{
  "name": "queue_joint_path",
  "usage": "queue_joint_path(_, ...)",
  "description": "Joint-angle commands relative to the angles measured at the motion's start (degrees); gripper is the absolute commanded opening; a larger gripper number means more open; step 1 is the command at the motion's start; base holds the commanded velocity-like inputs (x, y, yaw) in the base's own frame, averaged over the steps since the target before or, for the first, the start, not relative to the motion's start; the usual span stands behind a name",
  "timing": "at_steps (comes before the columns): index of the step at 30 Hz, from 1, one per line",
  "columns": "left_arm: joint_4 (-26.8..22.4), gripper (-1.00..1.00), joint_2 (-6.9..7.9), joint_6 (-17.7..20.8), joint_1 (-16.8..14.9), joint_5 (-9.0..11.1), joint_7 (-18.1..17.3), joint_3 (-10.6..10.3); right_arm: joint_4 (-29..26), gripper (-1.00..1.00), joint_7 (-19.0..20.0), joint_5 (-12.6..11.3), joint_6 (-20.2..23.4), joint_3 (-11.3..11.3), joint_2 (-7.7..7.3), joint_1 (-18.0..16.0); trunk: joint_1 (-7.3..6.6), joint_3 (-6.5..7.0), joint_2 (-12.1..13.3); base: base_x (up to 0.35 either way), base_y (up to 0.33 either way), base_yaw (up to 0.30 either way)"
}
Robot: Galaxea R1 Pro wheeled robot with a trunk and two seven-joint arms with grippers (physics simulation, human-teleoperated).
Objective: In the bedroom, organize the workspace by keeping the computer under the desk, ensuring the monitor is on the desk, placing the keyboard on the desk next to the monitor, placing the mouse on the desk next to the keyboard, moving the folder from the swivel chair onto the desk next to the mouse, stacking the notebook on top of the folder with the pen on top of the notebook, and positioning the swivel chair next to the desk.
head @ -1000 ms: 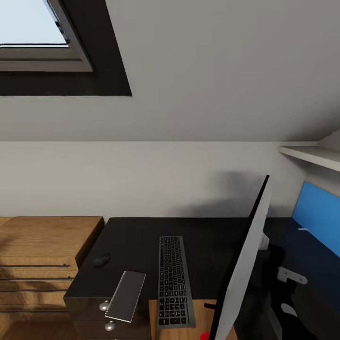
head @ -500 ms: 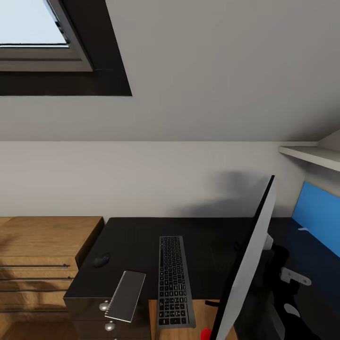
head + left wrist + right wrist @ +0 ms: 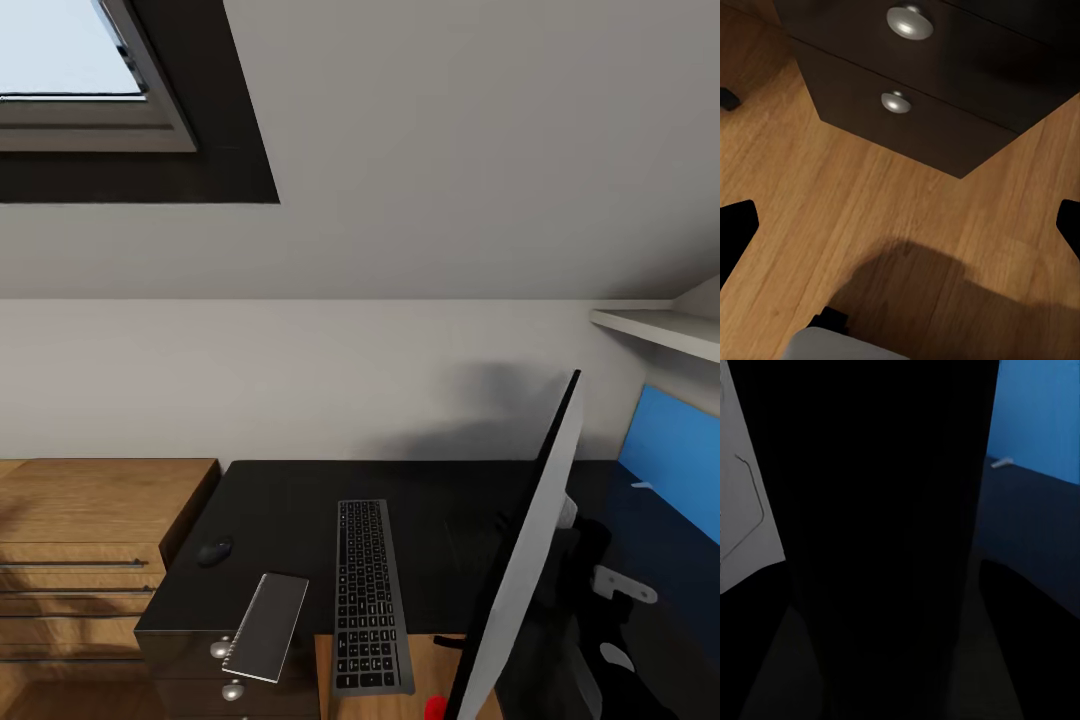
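Under the sloped bedroom wall, on the black desk (image 3: 440, 500), we see the monitor (image 3: 525, 560) tilted edge-on at the right end, its long axis running front-to-back beside our right gripper (image 3: 600, 590), whose closure we cannot tell.

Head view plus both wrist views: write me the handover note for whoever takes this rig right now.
Left gripper: open, over the floor by the desk drawers.
Right arm: behind the tilted monitor; jaws too dark to judge.
Done: keyboard and mouse lie on the desk; notebook is there too, overhanging the front edge.
Left: settle the monitor upright, bring the folder beside the mouse, stack notebook and pen on it, park the chair.
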Motion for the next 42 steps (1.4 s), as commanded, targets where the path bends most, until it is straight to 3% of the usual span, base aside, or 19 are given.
queue_joint_path(1, 0.0, 1.0, 0.06, -0.32, -0.06, 0.59, 0.44, -0.46, -0.03, -1.0, -0.3, 0.64, -0.18, 0.05, 0.0, -0.09, 0.02, -0.1, -0.1, 0.0, 0.0, 0.0)
queue_joint_path(31, 0.0, 1.0, 0.14, -0.4, -0.08, 0.65, 0.44, -0.46, -0.07, -1.0, -0.3, 0.75, -0.26, 0.12, 0.09, -0.07, 0.02, -0.1, -0.1, -0.001, 0.0, 0.0)
queue_joint_path(42, 0.0, 1.0, 0.11, -0.41, -0.06, 0.66, 0.44, -0.46, -0.09, -1.0, -0.22, 0.82, -0.31, 0.17, 0.06, -0.09, 0.02, -0.1, -0.1, -0.268, 0.0, 0.0)
